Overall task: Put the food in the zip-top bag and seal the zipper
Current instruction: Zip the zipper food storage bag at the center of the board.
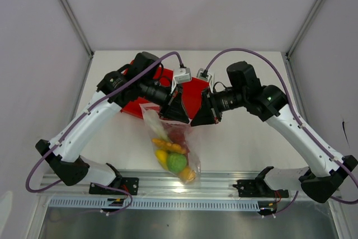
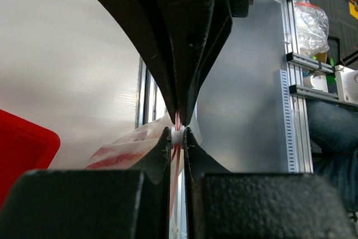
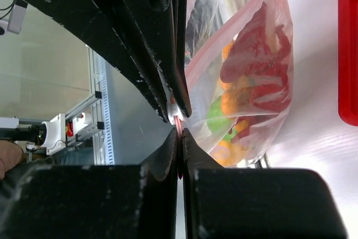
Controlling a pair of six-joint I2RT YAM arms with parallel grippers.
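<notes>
2 tools — left tool (image 1: 180, 117), right tool (image 1: 197, 120) — 1 zip-top bag (image 1: 162, 130), 1 red tray (image 1: 193, 93), food (image 1: 177, 162) pcs uncountable.

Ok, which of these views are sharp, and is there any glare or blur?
Top external view: even light, sharp, mild sheen on the zip-top bag. Left wrist view: the left gripper is dark and soft up close. Right wrist view: the food is clear, the table washes out bright.
</notes>
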